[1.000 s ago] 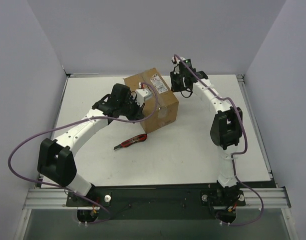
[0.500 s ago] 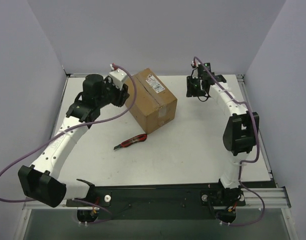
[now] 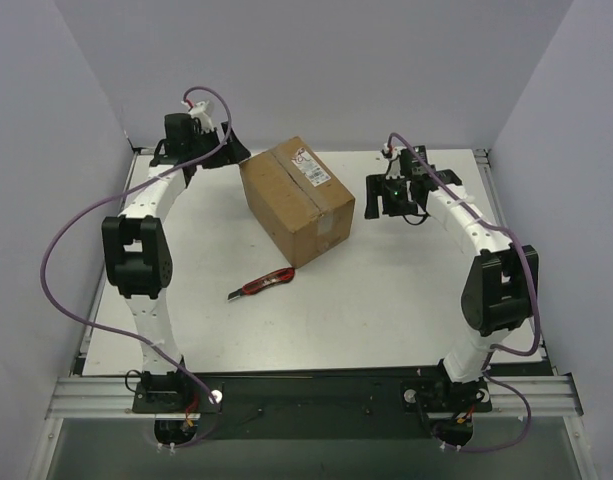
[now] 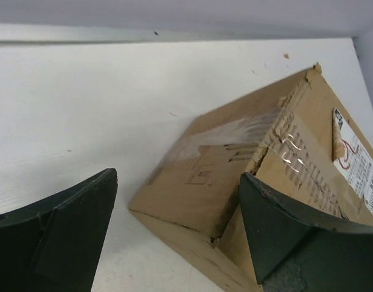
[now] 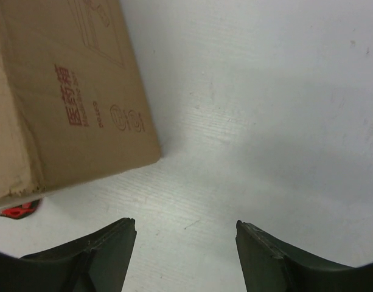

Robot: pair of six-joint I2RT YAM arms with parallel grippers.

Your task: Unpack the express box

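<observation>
Corrugated brown cardboard makes up the express box [image 3: 296,205], which sits closed near the centre of the overhead frame, turned at an angle on the white table [image 3: 386,300]. Clear tape [image 4: 289,143] runs along its top seam, and a white label [image 3: 312,168] lies toward the upper right of the lid. The left gripper [image 4: 177,179] hangs at the upper left with its jaws spread and holding nothing, one finger up against the box's upper-left corner. The right gripper [image 5: 184,226], to the right of the box, is likewise spread and empty, near a bottom corner but not touching it. A red utility knife [image 3: 261,284] lies just below and left of the box. The box looks stiff and fairly light, slick along the tape and frayed at the corners. It seems too wide for either pincer, so a side wall is the place to brace, and a flap edge the place to grip once the seam is split.
</observation>
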